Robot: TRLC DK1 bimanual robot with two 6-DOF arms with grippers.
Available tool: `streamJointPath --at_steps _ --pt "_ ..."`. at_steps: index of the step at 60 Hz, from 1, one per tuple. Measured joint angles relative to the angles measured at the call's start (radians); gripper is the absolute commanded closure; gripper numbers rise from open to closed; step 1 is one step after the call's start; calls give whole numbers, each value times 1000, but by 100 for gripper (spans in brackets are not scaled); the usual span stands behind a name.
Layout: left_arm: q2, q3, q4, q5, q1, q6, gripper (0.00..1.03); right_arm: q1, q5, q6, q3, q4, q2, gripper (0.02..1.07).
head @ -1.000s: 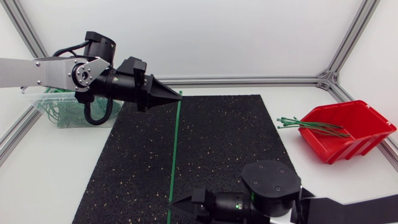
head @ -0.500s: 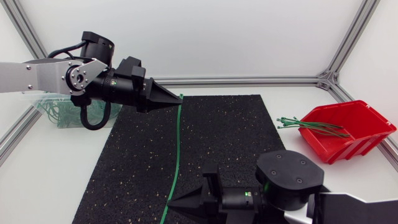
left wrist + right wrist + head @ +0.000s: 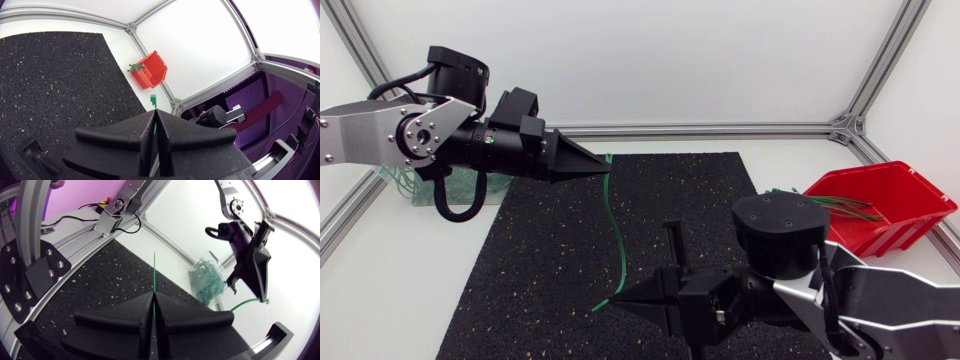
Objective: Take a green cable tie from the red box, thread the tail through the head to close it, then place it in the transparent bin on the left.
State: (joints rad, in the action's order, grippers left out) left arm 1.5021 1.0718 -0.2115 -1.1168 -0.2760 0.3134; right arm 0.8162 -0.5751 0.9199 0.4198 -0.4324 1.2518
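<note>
One green cable tie (image 3: pixel 618 235) hangs bowed above the black mat (image 3: pixel 540 270), held at both ends. My left gripper (image 3: pixel 603 163) is shut on its head end, and the small head (image 3: pixel 153 99) pokes out past the fingertips. My right gripper (image 3: pixel 612 303) is shut on the tail end, whose thin tip (image 3: pixel 154 272) sticks out beyond the fingers. The right wrist view shows my left gripper (image 3: pixel 261 296) across the mat with the tie curving from it. The red box (image 3: pixel 880 205) at the right holds more green ties (image 3: pixel 840 203). The transparent bin (image 3: pixel 415 183) sits at the left, partly hidden behind my left arm.
Aluminium frame rails (image 3: pixel 720 129) run along the back of the white table and down both sides. The transparent bin (image 3: pixel 206 282) has several green ties inside. White table (image 3: pixel 400 290) lies bare to the left of the mat.
My right gripper has risen and swung toward the mat's middle with the tail end. The tie, straight along the mat before, now bows in the air. My left arm shifted slightly left.
</note>
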Motion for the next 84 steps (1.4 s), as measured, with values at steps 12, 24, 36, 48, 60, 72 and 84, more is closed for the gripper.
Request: streamJointPath --at_steps 12,24,36,48,60,72,84 --pt "-45 -51 35 27 -13 0 99 5 6 -137 31 82 -25 101" --pt "-116 -132 116 53 -34 0 99 7 -104 -303 113 323 -57 101" --pt "-174 -188 166 53 -50 0 99 6 -169 -472 274 619 -84 101" --pt "-207 -229 206 67 -60 0 99 -53 -293 -673 373 729 -95 101" --pt "-246 -284 275 84 -85 0 99 -106 -427 -930 396 750 -94 101" --pt "-312 -327 378 99 -96 19 99 -126 -506 -1157 448 751 -94 101" --pt "-369 -392 504 142 -131 72 99 -138 -526 -1435 499 750 -94 101"
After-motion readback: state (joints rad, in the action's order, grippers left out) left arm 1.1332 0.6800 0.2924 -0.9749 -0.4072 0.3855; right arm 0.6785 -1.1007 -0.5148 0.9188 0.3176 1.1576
